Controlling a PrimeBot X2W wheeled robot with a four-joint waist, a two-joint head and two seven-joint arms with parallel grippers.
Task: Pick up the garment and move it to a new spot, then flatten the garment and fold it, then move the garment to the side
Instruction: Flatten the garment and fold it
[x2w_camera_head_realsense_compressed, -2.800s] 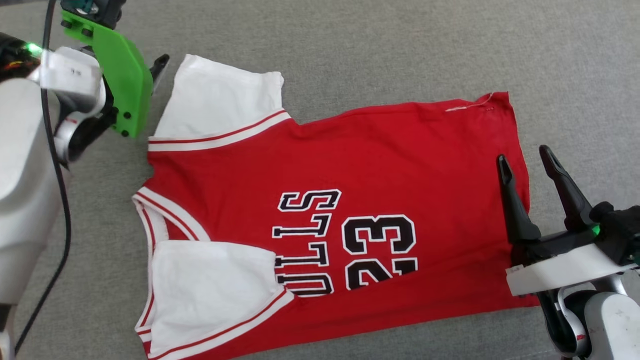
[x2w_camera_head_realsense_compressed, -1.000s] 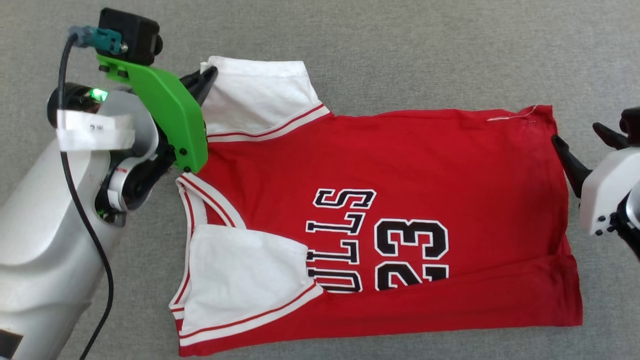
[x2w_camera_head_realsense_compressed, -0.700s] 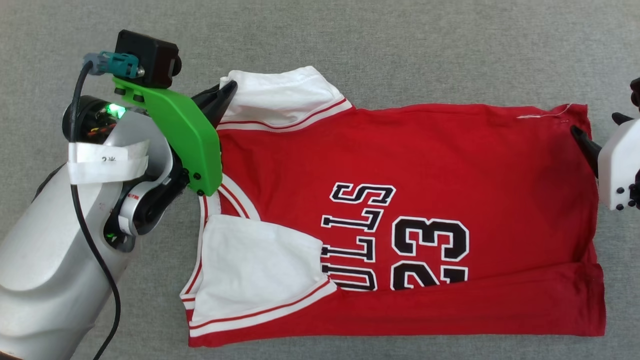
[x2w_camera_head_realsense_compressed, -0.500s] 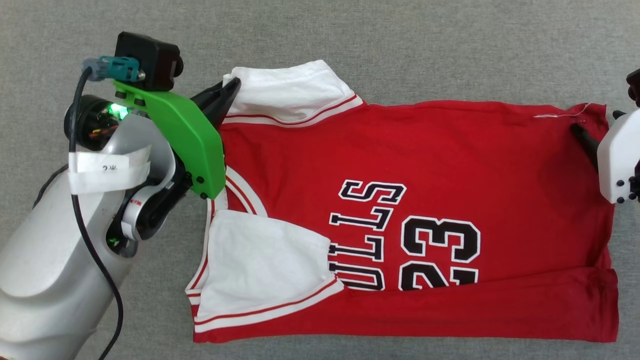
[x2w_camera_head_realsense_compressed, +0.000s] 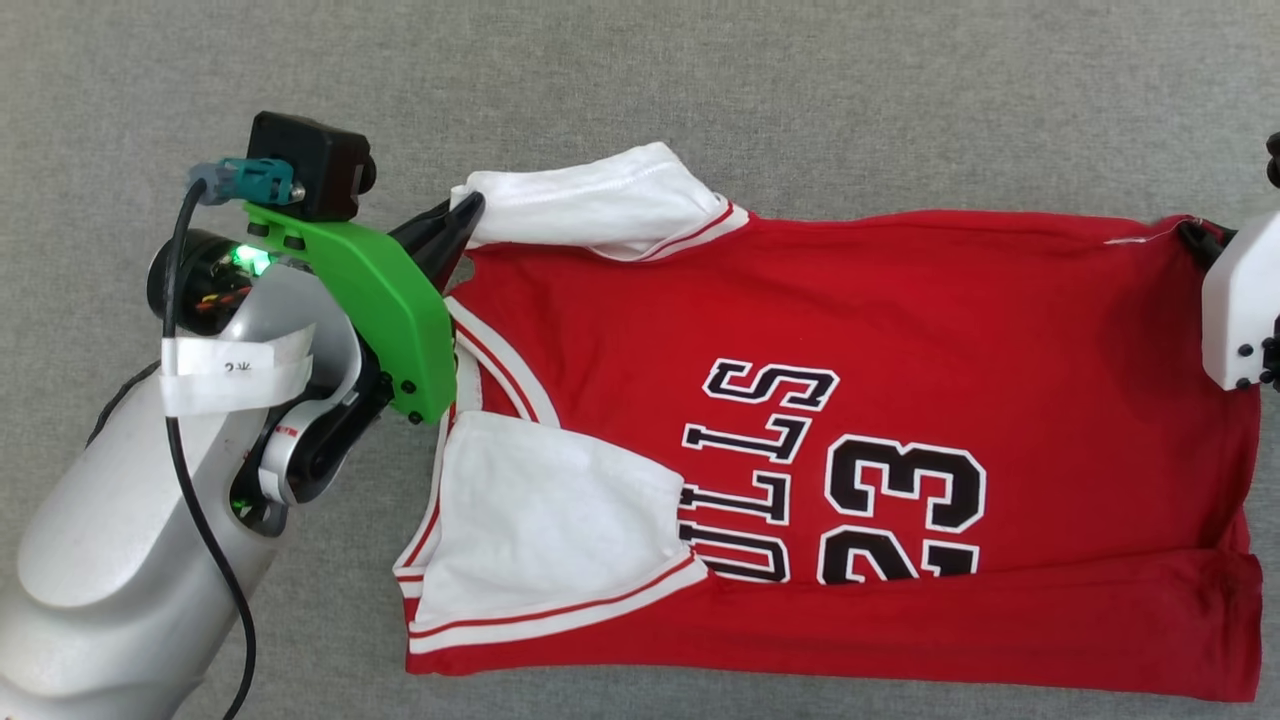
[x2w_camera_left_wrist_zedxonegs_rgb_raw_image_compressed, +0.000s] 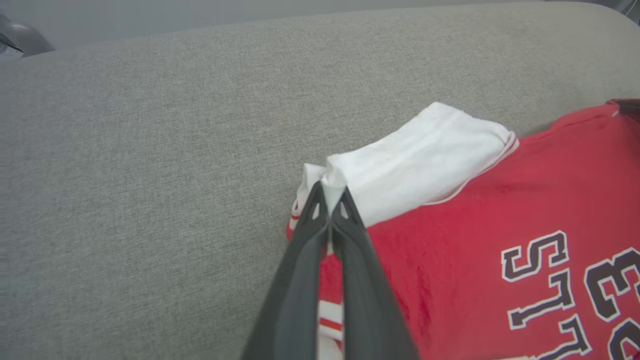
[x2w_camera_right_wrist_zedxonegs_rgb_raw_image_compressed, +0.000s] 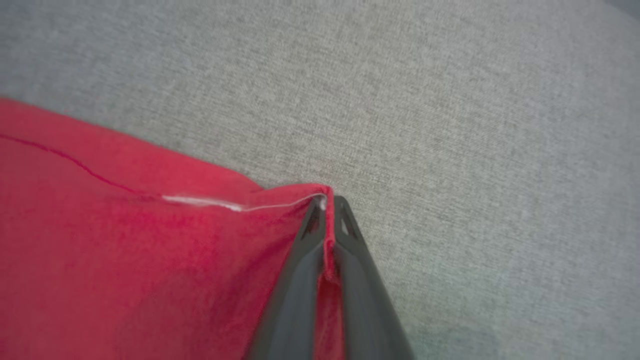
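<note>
The garment, a red jersey with white sleeves and a black "BULLS 23" print, lies spread on the grey cloth surface, its near long edge folded over. At its far left corner my left gripper is shut on the white sleeve; the left wrist view shows the fingers pinching the sleeve's tip. My right gripper is shut on the far hem corner. In the right wrist view the red hem sits pinched between the fingers. Only the held sleeve tip is raised.
Grey cloth surface extends around the garment on all sides, with bare room beyond the far edge. My left forearm and its cable cross the lower left of the head view. The near sleeve lies folded onto the chest.
My right gripper has closed on the hem corner. The far sleeve has bunched up under the left gripper's pull. The head view has shifted, so the garment sits further right in it.
</note>
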